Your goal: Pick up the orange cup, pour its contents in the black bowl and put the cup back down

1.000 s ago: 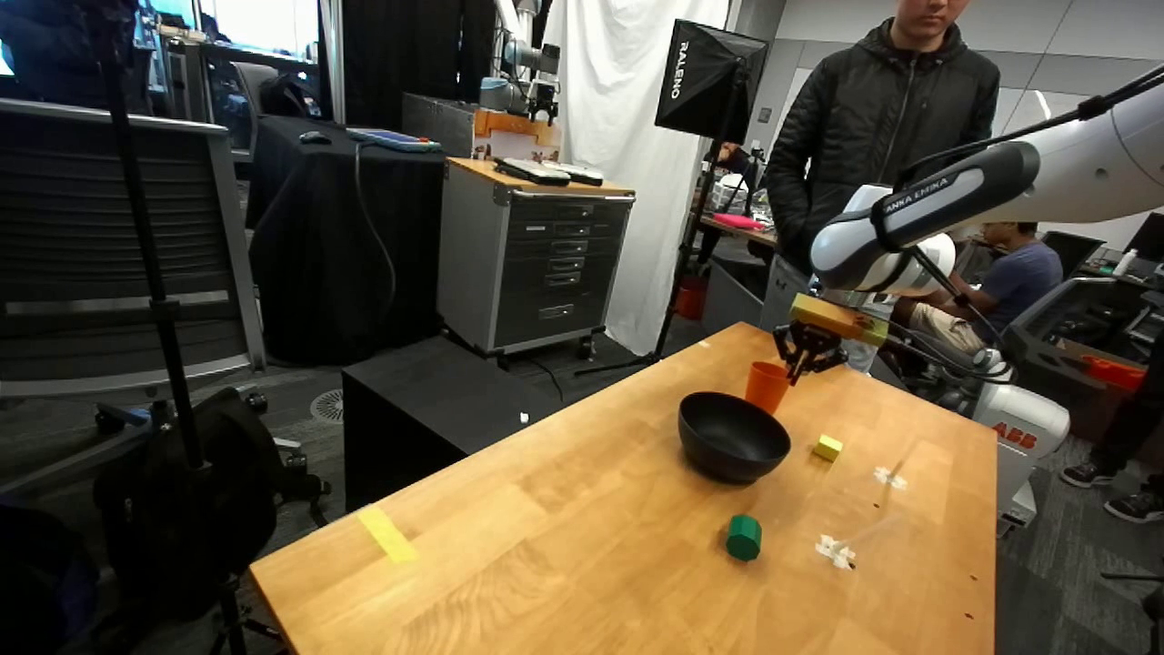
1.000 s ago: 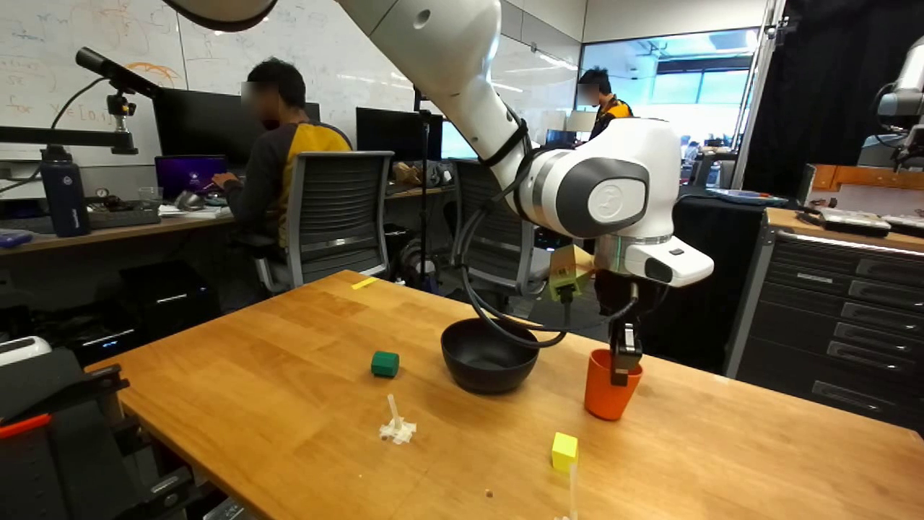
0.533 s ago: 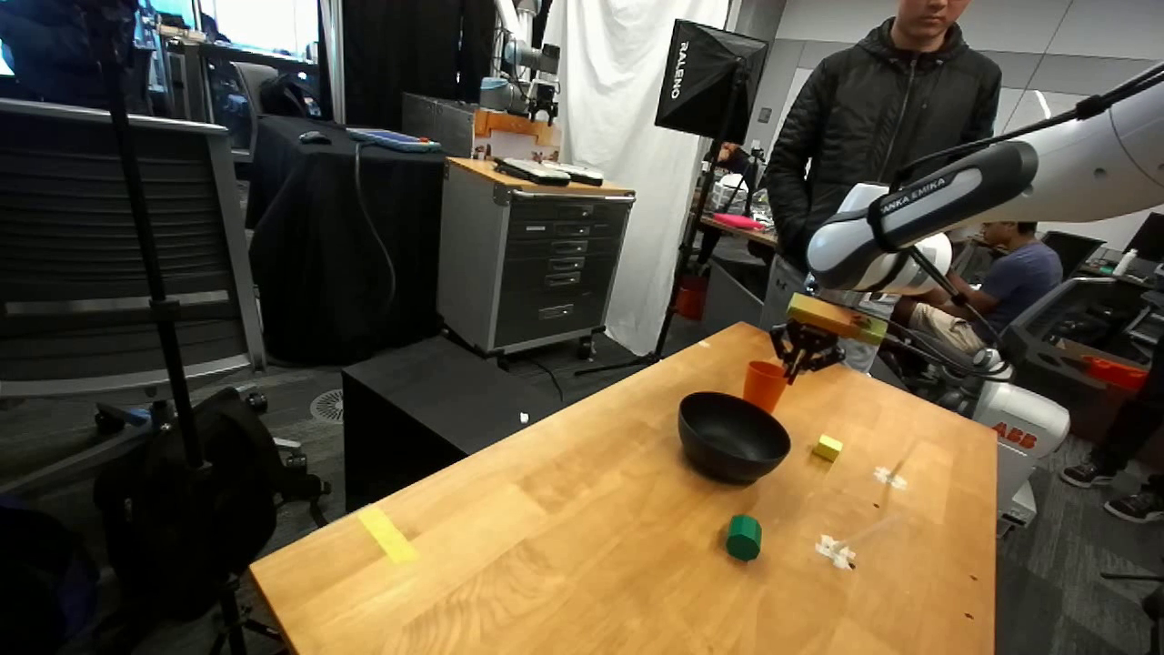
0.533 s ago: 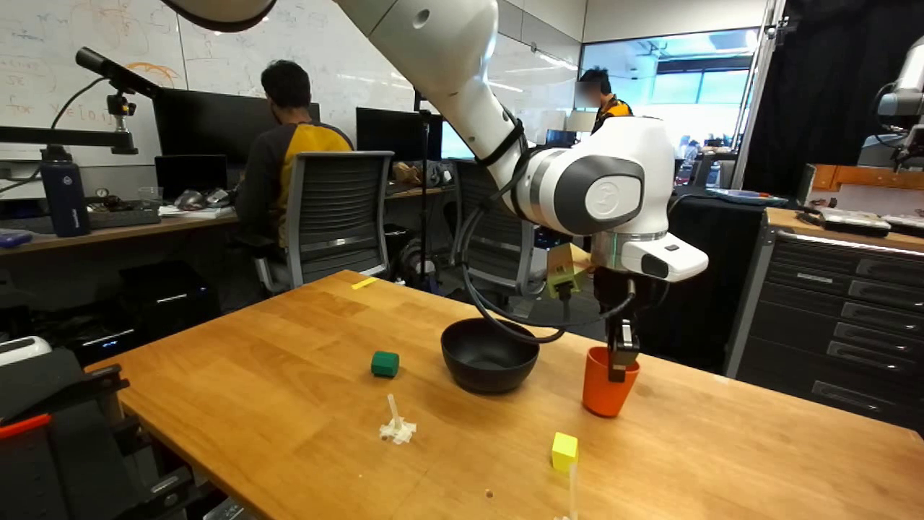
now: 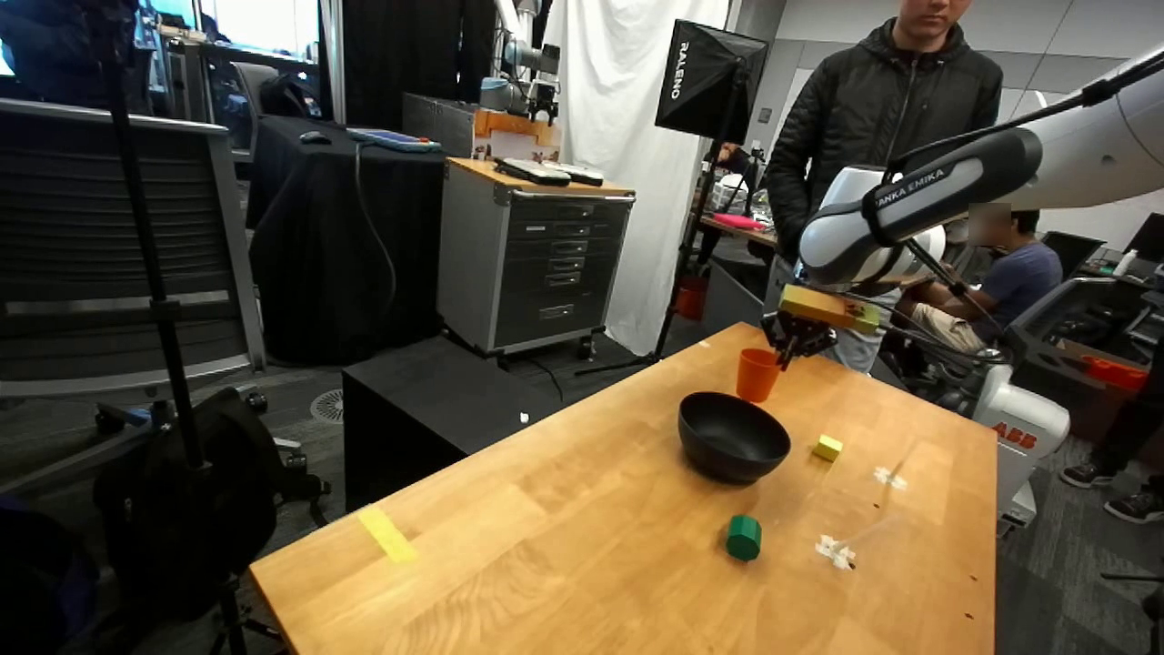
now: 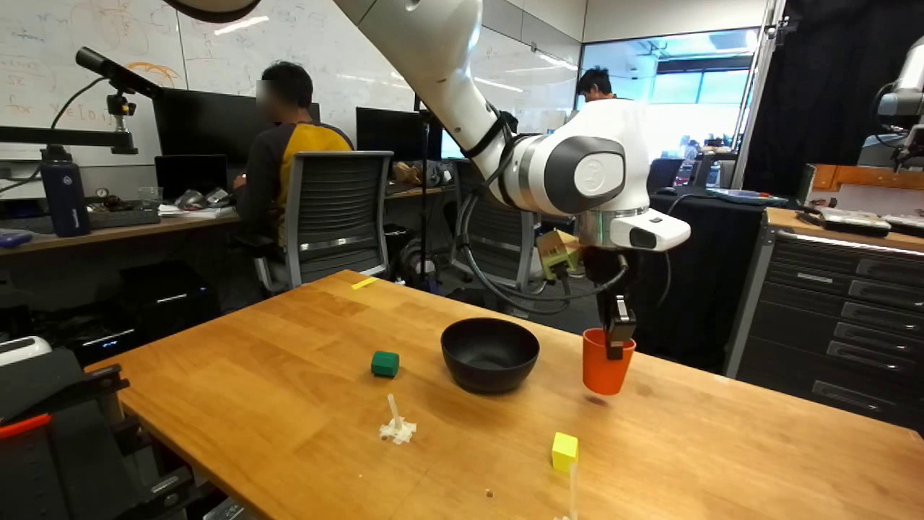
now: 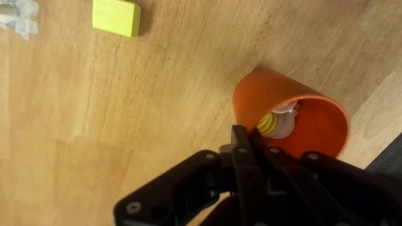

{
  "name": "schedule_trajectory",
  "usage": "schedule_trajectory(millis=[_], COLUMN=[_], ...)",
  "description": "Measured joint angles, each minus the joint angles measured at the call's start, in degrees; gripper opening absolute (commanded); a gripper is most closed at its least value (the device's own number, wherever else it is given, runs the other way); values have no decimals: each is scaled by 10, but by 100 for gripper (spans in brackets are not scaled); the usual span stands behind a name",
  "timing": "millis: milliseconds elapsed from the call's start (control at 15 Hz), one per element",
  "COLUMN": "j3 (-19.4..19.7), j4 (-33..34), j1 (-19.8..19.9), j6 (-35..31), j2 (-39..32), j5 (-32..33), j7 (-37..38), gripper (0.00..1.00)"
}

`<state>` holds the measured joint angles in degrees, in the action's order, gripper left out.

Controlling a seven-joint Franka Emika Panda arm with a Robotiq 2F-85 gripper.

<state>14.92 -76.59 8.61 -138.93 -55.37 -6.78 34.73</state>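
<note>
Orange cup (image 6: 599, 374) held just off counter (image 6: 253, 368), its wall pinched in nearly closed fingers (image 7: 241, 139); black bowl (image 6: 489, 365) located beside it along long edge, toward corner by yellow tape (image 6: 364, 283).

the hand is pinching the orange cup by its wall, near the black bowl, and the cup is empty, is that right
Not empty: the wrist view shows yellow pieces and whitish ones inside the orange cup. The rest is right: the hand pinches its wall, near the black bowl.
</note>
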Motion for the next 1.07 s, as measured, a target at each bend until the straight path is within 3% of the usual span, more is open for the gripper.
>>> schedule_trajectory(millis=[600, 1067], j3=[80, 201], j4=[-102, -216], j1=[-119, -259], j6=[-126, -258], j2=[36, 41], j5=[118, 201], j7=[10, 62], gripper=[1, 1])
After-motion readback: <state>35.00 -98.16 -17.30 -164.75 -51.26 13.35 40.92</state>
